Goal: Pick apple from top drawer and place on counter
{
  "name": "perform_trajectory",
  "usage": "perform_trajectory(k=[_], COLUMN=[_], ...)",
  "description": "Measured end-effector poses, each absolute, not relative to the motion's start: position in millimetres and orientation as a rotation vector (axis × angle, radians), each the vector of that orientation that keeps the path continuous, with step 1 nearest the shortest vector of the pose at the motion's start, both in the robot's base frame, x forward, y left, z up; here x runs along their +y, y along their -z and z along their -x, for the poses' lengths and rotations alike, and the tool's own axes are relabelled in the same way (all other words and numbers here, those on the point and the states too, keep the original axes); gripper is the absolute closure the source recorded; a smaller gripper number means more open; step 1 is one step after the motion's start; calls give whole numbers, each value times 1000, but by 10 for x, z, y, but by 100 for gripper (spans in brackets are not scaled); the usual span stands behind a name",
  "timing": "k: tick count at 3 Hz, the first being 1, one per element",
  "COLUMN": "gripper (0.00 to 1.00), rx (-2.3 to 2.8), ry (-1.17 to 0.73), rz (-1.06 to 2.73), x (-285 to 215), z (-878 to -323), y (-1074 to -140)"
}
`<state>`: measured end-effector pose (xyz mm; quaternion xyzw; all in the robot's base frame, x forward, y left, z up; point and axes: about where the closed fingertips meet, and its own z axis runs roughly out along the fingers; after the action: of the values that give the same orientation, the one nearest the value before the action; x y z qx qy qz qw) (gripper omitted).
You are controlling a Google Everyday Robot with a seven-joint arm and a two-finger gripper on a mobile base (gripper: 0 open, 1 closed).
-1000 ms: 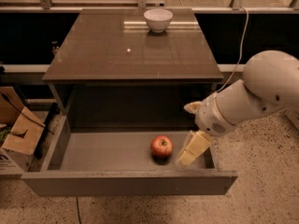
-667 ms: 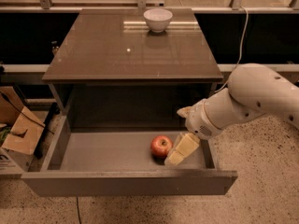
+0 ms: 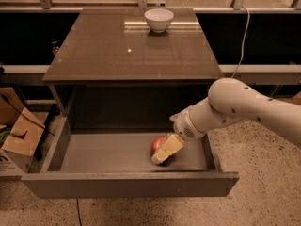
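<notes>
The red apple (image 3: 156, 144) lies on the floor of the open top drawer (image 3: 108, 154), right of its middle. My gripper (image 3: 163, 155) is down inside the drawer, right at the apple and in front of it, and it hides the apple's right side. My white arm (image 3: 235, 105) reaches in from the right. The glossy dark-brown counter (image 3: 108, 51) lies above the drawer.
A white bowl (image 3: 159, 20) stands at the back of the counter. The drawer's front panel (image 3: 127, 185) and low side walls surround the gripper. Cardboard boxes (image 3: 19, 131) sit on the floor to the left. A cable (image 3: 244, 32) hangs at the right.
My arm has swung left and lower into the drawer. The gripper has gone from just right of the apple to right against it, covering part of it. The apple has not moved.
</notes>
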<state>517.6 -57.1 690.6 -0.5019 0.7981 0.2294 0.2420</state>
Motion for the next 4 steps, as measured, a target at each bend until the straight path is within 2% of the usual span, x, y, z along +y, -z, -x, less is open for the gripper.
perform_trajectory(k=[2, 3, 4], gripper=[0, 18, 42], rx=[2294, 2355, 2378], ry=[-655, -658, -633], rz=[1266, 1235, 1213], x=[-502, -587, -721], z=[-5380, -5318, -5237], y=[-6375, -6222, -6247])
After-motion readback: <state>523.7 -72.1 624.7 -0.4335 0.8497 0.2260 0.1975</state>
